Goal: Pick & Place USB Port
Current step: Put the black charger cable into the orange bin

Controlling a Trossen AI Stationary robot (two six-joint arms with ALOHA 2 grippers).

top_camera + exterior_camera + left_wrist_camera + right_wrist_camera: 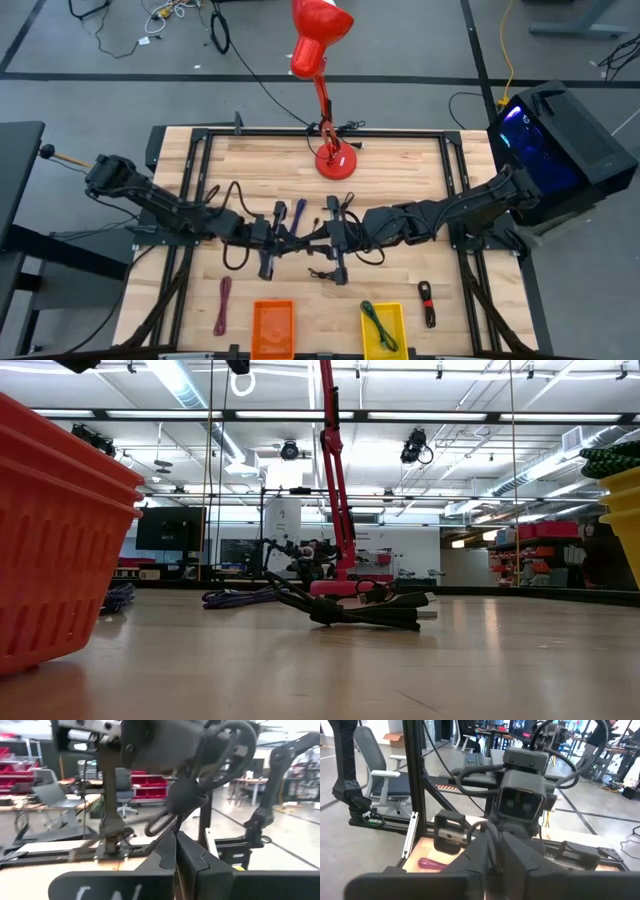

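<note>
We judge the black USB cable (322, 272) light, limp and springy: it lies loose on the worktop (400, 165) between both arms, behind the orange bin (272, 328) and yellow bin (382, 328). We would take it at a stiff plug end, since the cord would sag and slip. The left gripper (268, 262) has its jaws clenched with another thin black cable between them; the right gripper (336, 270) we cannot tell.

Both arms are reaching inward and meeting in front of the red lamp (322, 60). The left gripper (283, 238) is sitting with its jaws pressed together, and the right gripper (322, 240) is facing it, almost touching, jaws nearly closed.
</note>
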